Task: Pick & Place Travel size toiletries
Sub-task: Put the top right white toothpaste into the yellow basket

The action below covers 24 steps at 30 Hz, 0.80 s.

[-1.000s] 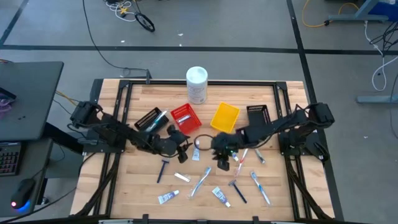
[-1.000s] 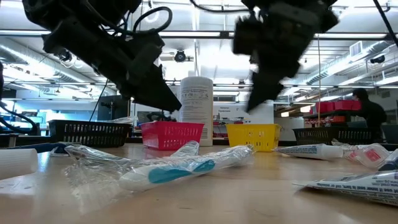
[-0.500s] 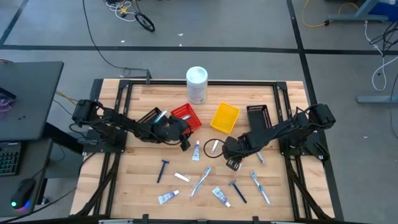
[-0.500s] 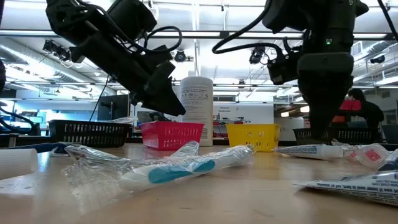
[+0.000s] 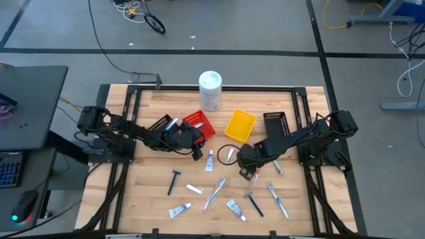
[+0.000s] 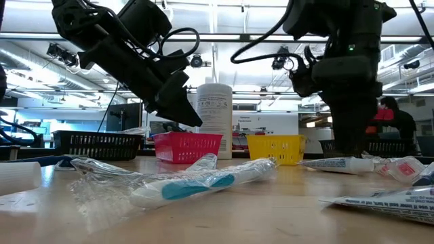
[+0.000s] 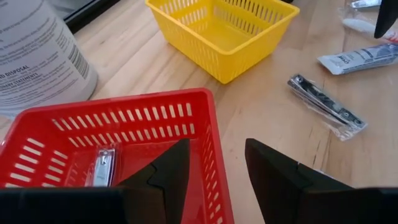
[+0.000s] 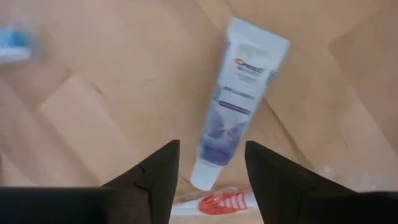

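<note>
We see the travel size toiletries lying flat and scattered on the wooden desk [image 5: 146, 199]: a dark blue razor [image 5: 174, 181], wrapped toothbrushes [image 5: 214, 193], and a white toothpaste tube [image 8: 239, 106] lying slantwise, its cap touching a red-and-white wrapped item [image 8: 219, 203].

Bright, even ceiling strip lighting, soft shadows; the low view's foreground and wrist-view fingers are blurred.

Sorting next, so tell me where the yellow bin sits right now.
In the high view the yellow bin sits right of centre on the table's far half, between the red bin and the black bin, with the white canister beyond.
</note>
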Each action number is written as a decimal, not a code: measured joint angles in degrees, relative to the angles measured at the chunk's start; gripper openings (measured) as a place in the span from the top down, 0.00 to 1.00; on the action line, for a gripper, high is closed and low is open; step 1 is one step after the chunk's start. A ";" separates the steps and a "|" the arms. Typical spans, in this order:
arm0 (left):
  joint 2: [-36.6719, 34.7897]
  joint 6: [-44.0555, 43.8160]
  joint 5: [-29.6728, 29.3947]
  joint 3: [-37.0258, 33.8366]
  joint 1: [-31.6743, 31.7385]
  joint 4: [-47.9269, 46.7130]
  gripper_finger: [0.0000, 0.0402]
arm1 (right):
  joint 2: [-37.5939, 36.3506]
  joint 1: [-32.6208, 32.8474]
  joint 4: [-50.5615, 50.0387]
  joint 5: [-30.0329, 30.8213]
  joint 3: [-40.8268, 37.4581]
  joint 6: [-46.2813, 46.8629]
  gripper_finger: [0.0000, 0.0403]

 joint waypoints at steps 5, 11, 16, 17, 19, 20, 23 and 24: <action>0.00 -0.05 0.02 0.00 0.00 -0.05 0.59 | 0.00 0.16 4.13 1.34 -3.99 5.46 0.52; 0.00 -0.16 0.03 0.00 0.00 -0.07 0.59 | -0.33 0.14 14.51 4.13 -8.56 5.02 0.53; 0.00 -1.90 0.87 0.00 0.00 -0.09 0.59 | -0.38 0.16 14.85 4.71 -10.52 4.90 0.65; 0.00 -1.99 1.42 0.00 0.00 -0.12 0.59 | -0.37 0.16 14.92 4.81 -10.87 4.68 0.69; 0.00 -1.74 2.52 0.00 0.04 -0.14 0.59 | -0.37 0.14 15.12 4.79 -10.99 3.02 0.75; 0.00 -1.46 3.12 0.00 0.04 -0.12 0.59 | -0.43 0.14 15.51 4.64 -11.07 2.10 0.78; 0.00 -1.17 3.88 0.00 0.04 -0.12 0.59 | -0.98 0.11 18.91 4.09 -11.35 -1.66 0.81; 0.00 -1.40 3.90 0.00 0.04 -0.10 0.59 | -1.28 0.12 21.11 4.25 -11.37 -2.81 0.82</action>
